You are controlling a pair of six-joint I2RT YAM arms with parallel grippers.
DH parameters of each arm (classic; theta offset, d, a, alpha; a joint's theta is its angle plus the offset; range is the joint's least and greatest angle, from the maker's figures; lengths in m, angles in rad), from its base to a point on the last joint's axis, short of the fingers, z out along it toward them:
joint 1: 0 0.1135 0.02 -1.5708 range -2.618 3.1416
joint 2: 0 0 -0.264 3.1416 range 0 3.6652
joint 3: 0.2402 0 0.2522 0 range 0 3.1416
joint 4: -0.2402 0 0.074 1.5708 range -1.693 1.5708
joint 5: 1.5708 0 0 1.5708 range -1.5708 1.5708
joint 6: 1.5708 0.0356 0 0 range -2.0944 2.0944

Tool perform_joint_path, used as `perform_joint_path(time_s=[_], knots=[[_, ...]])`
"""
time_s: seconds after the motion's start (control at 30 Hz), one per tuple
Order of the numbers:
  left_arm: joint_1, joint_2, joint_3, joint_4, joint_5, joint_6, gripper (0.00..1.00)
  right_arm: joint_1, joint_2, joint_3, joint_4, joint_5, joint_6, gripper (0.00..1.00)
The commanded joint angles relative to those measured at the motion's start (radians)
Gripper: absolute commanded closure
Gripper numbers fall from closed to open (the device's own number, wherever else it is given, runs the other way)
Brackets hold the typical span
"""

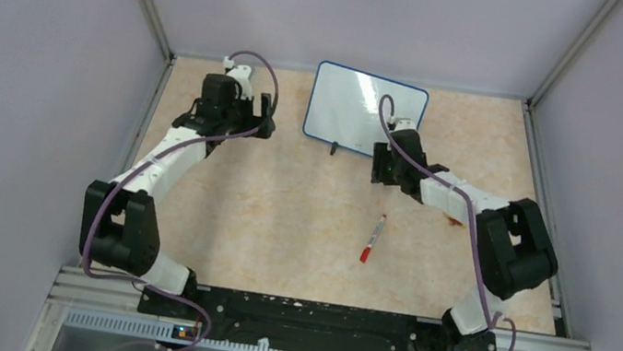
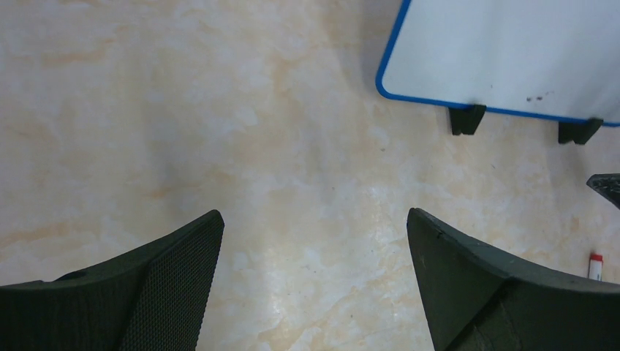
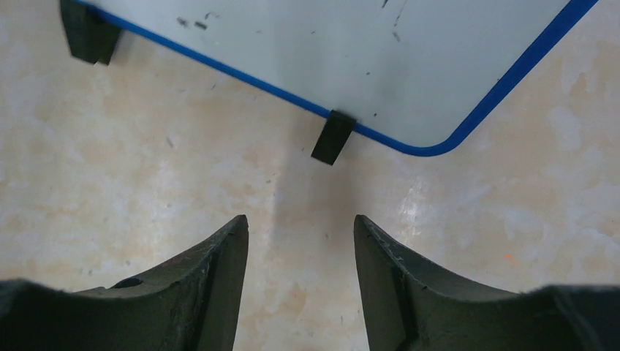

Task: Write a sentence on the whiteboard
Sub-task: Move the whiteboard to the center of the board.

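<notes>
The whiteboard (image 1: 351, 107), white with a thin blue rim and two black feet, stands at the back middle of the table. Its face is blank apart from small dark specks; no red sentence shows. It also shows in the left wrist view (image 2: 512, 55) and the right wrist view (image 3: 329, 51). My right gripper (image 1: 381, 165) is open and empty, just in front of the board's right foot (image 3: 333, 137). My left gripper (image 1: 265, 122) is open wide and empty, left of the board. A white marker pen with a red cap (image 1: 373, 238) lies on the table in front of the board.
The table top is marbled beige (image 1: 283, 218). Grey walls close in the left, right and back. A metal rail (image 1: 314, 320) with both arm bases runs along the near edge. The pen's red end (image 2: 595, 265) shows at the left wrist view's right edge.
</notes>
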Motion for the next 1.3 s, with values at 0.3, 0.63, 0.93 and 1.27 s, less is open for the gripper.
perform_joint_path(time_s=[0.3,0.63,0.93,1.27], knots=[[0.072,-0.128,-0.001,-0.004,-0.014,-0.054,0.01,0.007,0.228,0.233,0.024,0.206,0.122,0.60],[0.103,-0.141,0.013,-0.030,-0.008,-0.043,0.01,-0.013,0.307,0.305,-0.035,0.216,0.114,0.71],[0.107,-0.148,0.017,-0.049,-0.040,-0.023,0.01,-0.016,0.278,0.268,-0.064,0.157,0.035,1.00],[0.119,-0.169,0.023,-0.065,-0.060,-0.016,0.01,0.022,0.140,0.080,-0.051,-0.025,-0.104,1.00]])
